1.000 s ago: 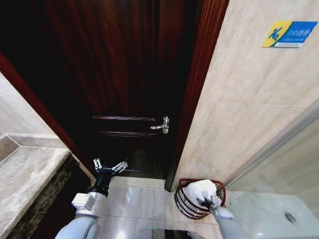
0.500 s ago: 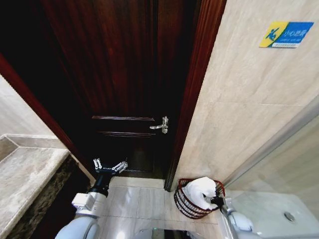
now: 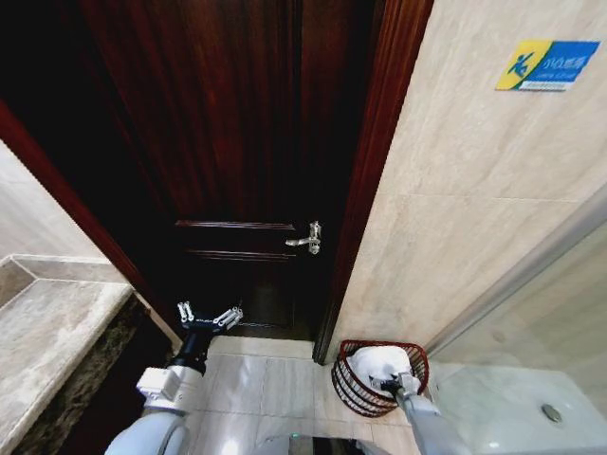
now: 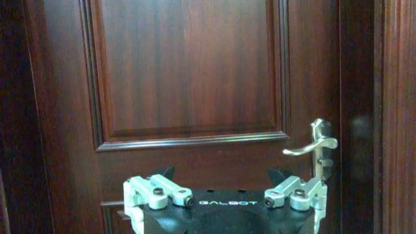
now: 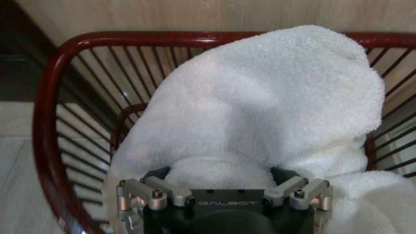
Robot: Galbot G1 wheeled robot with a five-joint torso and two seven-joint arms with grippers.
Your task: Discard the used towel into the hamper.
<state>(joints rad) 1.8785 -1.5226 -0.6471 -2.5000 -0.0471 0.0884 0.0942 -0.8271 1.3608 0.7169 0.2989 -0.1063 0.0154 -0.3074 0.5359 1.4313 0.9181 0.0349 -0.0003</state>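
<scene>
One white towel (image 5: pixel 260 117) is sitting in one red-brown hamper (image 3: pixel 353 382) by the right wall. The right gripper (image 5: pixel 224 183) is wide open at its near fold. The left gripper (image 3: pixel 209 316) is hanging spread and empty before the door (image 4: pixel 188 68).

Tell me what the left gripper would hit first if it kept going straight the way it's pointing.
Most likely the dark wooden door. The left gripper faces its raised panel squarely, with the door handle off to one side. How far off the door is remains unclear.

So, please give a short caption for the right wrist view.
Right pincer wide open at the white towel inside the red wire hamper.
</scene>
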